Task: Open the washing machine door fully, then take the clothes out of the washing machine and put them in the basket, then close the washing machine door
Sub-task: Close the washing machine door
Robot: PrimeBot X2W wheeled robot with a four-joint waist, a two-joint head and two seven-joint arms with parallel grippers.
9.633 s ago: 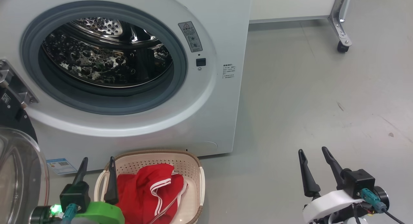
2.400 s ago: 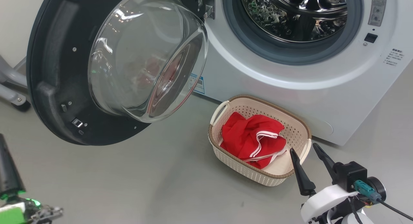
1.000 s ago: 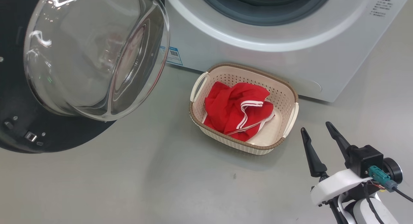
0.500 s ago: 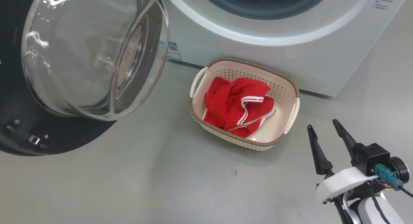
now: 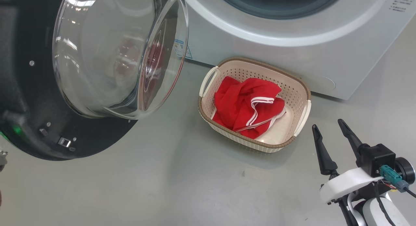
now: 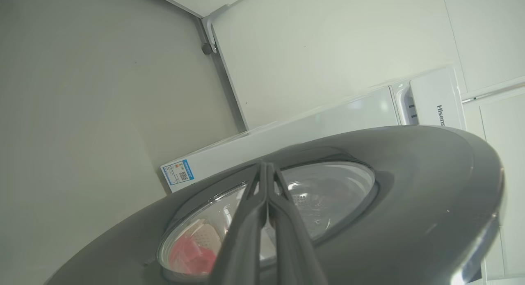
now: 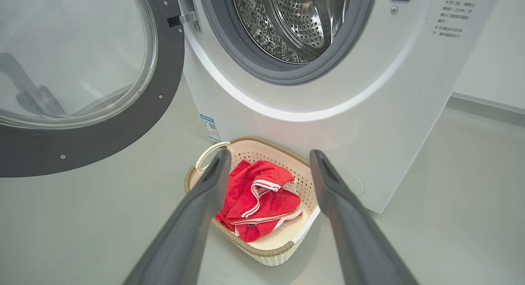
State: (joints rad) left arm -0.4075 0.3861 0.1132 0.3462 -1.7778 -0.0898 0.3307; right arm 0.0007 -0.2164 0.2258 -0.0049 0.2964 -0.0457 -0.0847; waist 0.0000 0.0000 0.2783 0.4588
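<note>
Clothes (image 5: 240, 102) are sitting in the basket (image 5: 256, 145), so we're probably pushing the door (image 5: 29, 128) closed with our clenched left tool (image 6: 266, 170); right tool (image 5: 326, 124) is idling released.

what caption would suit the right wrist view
Red white-striped clothes in cream perforated basket before white washing machine, its round dark-rimmed door open
</note>
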